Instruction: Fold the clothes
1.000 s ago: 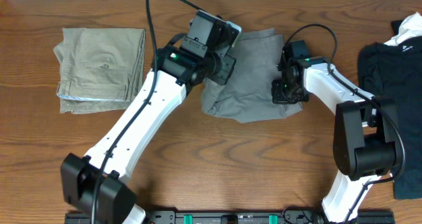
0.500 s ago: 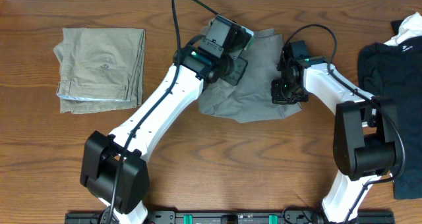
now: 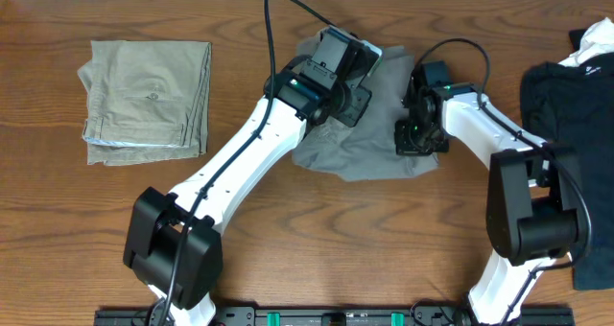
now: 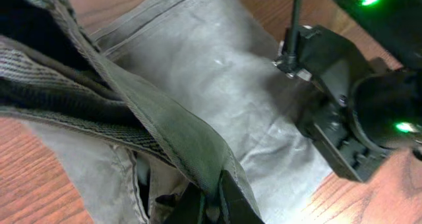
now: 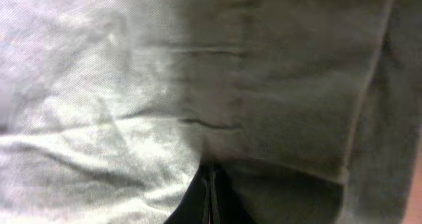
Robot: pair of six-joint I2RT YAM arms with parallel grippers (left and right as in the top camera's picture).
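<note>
The grey clothes lie wrinkled at the middle of the table. My left gripper is shut on a stitched edge of the clothes and holds it lifted above the flat layer; the seam runs into the pinched jaws of the left gripper. My right gripper stands at the garment's right side, its black arm showing in the left wrist view. In the right wrist view the right gripper is shut, tips down against the fabric, nothing seen between the fingers.
Folded khaki trousers lie at the far left. A black garment sits at the right edge, something white above it. Bare wood table lies in front of the clothes.
My left gripper has carried the lifted edge of the clothes to the right, over the flat layer and closer to the right gripper. The right gripper has stayed in place.
</note>
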